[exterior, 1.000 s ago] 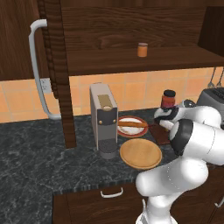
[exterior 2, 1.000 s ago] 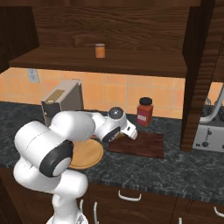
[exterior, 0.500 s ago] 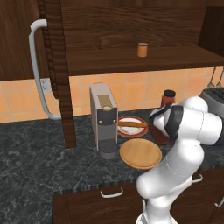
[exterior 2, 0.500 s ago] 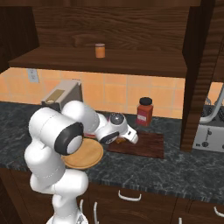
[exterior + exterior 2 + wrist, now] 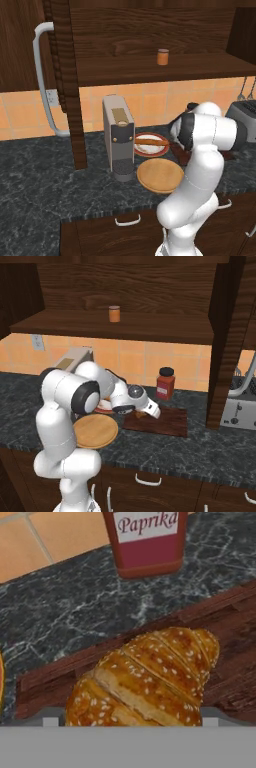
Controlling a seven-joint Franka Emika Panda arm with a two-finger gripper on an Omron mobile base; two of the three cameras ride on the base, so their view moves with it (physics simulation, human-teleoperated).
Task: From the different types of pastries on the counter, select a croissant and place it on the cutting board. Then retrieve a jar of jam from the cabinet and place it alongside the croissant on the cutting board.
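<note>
The big dark wood cabinet (image 5: 150, 301) hangs over the table (image 5: 210, 448), and its door with the long grey handle (image 5: 44, 80) stands open. The table is dark stone with drawers under it. On the cabinet shelf sits the small orange jar of jam (image 5: 114, 314), far up from everything else.

A grey coffee machine (image 5: 119, 135) stands on the table. Just in front of it lies a round wooden plate (image 5: 95, 430). Behind that is a white plate with a red rim (image 5: 150, 145), and a long thin pastry stick (image 5: 150, 142) lies across it.

The dark red-brown cutting board (image 5: 165, 421) lies flat on the table, right of the round plate. A red bottle (image 5: 165, 384) with a black cap stands behind the board; its label says Paprika.

The white arm bends low over the left end of the board. The hand (image 5: 145, 412) is down at the board. The croissant (image 5: 150, 672) lies on the board, right at the hand. I cannot tell if the hand is open or gripping it.
</note>
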